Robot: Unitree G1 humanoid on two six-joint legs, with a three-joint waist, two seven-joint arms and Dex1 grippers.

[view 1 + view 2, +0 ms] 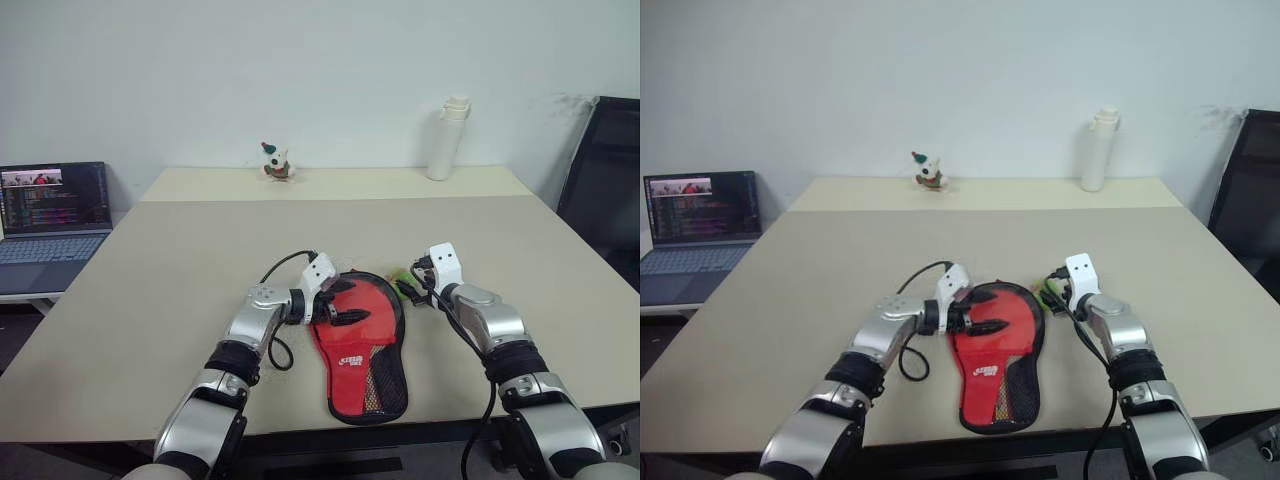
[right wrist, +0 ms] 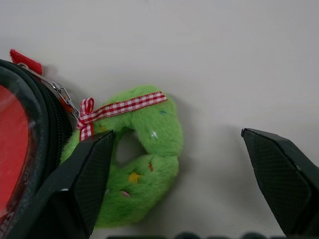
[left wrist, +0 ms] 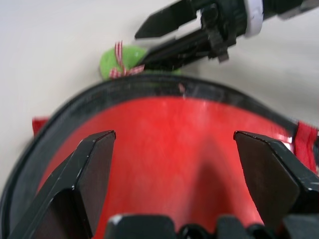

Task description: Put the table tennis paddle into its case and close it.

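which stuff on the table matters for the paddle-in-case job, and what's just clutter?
Job:
- case, red side up, near table edge
- green plush charm clipped to its zipper
- left gripper, open over the case's round end
- right gripper, open by the charm

Clutter:
- laptop
- small plush toy
- white bottle
- black chair

Wide bare desk [image 1: 180, 260] on every side of the case [image 1: 360, 350] but the front, open for a reach from left, right or behind. Just beside the case's round end, on its right, a green plush ring [image 2: 142, 164] with a checked ribbon, touching the zipper rim and lying between the right gripper's [image 2: 184, 184] spread fingers [image 2: 84, 184]. Over the round end, the left gripper [image 3: 174, 179], fingers apart. Far back, well clear: a white bottle [image 1: 447, 138], a small toy figure [image 1: 276, 162], a laptop [image 1: 52, 225] off to the left.
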